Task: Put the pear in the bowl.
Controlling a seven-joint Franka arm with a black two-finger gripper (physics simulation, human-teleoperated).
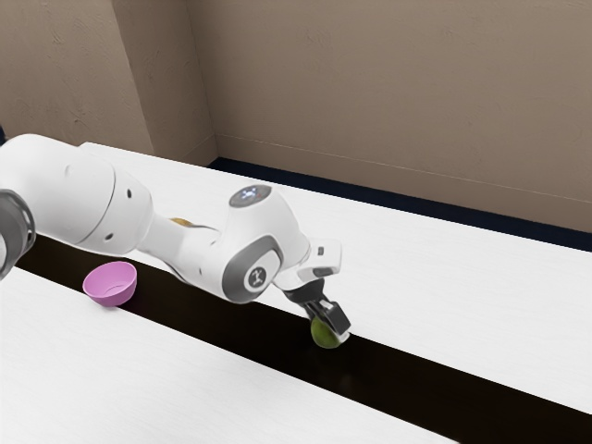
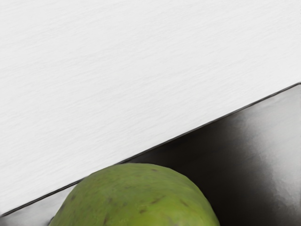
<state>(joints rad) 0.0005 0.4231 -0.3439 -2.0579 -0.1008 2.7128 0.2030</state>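
Table (image 1: 462, 277) with a dark stripe (image 1: 208, 310), white arm (image 1: 69, 199), pink bowl (image 1: 111, 285), black jaws, can't tell how wide open or if they hold anything, green pear (image 1: 324, 336) by the jaws, over the stripe, well apart from the bowl

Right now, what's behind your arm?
Past my arm in the exterior view, a small orange-brown thing peeks out on the white table, with the wall beyond. The arm covers the rest of it, so I can't tell what it is.
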